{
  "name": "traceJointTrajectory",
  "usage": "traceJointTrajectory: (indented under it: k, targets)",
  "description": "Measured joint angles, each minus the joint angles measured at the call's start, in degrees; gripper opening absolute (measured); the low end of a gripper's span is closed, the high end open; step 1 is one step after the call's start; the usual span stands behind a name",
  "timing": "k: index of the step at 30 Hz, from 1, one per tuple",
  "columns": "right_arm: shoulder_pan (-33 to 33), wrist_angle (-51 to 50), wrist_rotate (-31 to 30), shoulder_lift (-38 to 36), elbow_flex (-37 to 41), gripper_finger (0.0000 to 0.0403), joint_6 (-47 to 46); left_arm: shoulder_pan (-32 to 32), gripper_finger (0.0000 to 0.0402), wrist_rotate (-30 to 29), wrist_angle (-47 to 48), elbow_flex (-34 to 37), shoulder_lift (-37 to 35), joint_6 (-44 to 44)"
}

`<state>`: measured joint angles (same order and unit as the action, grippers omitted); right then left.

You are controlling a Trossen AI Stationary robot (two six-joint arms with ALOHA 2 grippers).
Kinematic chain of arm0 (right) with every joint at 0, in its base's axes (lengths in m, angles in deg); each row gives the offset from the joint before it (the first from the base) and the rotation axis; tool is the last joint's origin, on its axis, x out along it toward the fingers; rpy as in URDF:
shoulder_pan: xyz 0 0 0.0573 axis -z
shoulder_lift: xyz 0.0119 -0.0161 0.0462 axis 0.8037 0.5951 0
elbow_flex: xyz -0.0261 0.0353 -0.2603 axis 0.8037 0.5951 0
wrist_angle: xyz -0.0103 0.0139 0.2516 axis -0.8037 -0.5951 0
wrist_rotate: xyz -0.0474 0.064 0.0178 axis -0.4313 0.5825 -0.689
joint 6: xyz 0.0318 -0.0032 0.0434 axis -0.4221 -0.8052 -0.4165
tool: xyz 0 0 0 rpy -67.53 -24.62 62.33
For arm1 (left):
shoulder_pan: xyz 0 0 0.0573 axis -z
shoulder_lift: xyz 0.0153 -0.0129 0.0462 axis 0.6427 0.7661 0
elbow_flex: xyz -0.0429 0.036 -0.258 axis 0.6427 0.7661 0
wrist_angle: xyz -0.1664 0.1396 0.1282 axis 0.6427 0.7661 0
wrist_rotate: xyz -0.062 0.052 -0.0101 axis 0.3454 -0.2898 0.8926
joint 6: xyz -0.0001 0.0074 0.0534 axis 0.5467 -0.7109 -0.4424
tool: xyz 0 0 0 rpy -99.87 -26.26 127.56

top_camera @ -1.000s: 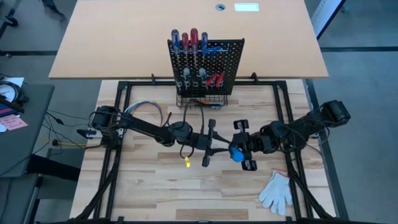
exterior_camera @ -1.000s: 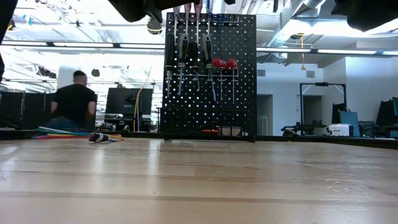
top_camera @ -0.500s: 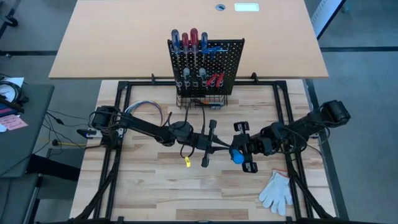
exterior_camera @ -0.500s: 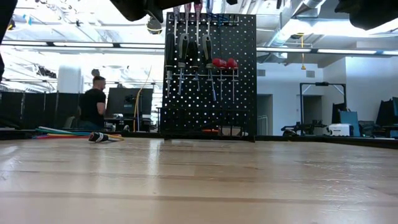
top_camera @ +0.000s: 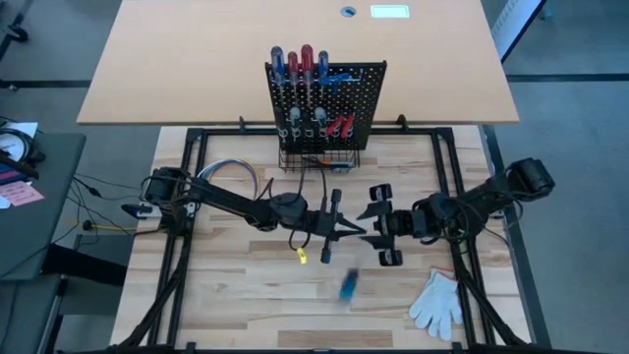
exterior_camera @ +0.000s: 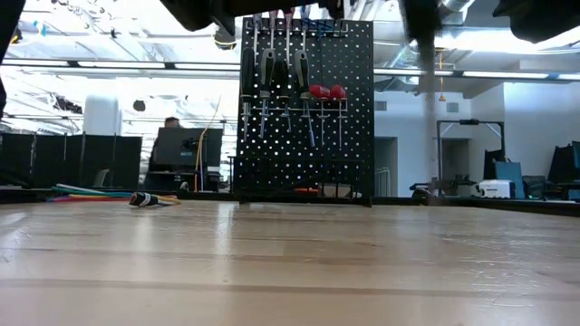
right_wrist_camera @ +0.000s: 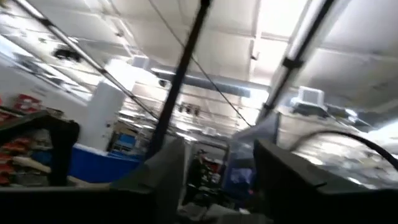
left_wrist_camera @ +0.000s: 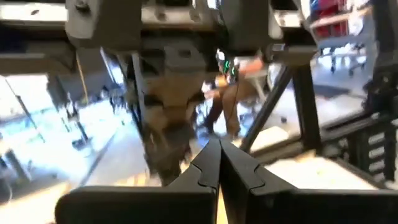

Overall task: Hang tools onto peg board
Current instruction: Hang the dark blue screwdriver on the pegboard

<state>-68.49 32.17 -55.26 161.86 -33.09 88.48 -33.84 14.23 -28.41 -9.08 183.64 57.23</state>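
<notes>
High view shows a blurred blue tool (top_camera: 348, 286), gripped by neither arm, between yellow bit (top_camera: 301, 256) and glove (top_camera: 436, 301); left gripper (top_camera: 360, 233) clenched empty, right gripper (top_camera: 371, 224) parted; four screwdrivers top the board (top_camera: 359, 71)

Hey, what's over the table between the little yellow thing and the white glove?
In the high view, a blurred blue-handled tool is in mid-air between the yellow piece and the white glove, with bare wooden table around it.
</notes>
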Motion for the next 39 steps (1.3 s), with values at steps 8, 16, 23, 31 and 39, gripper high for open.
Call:
traceJointTrajectory:
  k: [8,16,23,31,39]
  targets:
    - [-0.91,-23.67,-28.86,-8.54,6.20,0.0008,0.95,-3.52,0.0001,-14.66,17.22,12.00,-13.07,0.44]
    - [-5.77,-63.67,-31.00,-18.29,4.06,0.0125,-15.80,-1.13,0.0000,-28.98,23.59,35.89,-37.68,0.85]
    - [-14.43,-102.92,-26.75,-19.85,-4.75,0.0233,-46.57,0.77,0.0000,-29.30,24.19,45.99,-46.65,7.75]
    - [-26.48,-103.81,-18.80,-9.25,-9.13,0.0235,-69.41,0.59,0.0000,-25.04,19.53,46.21,-42.48,5.42]
    - [-33.61,-103.75,-11.23,13.41,-20.05,0.0216,-84.17,0.79,0.0000,-24.00,10.01,46.18,-32.21,5.03]
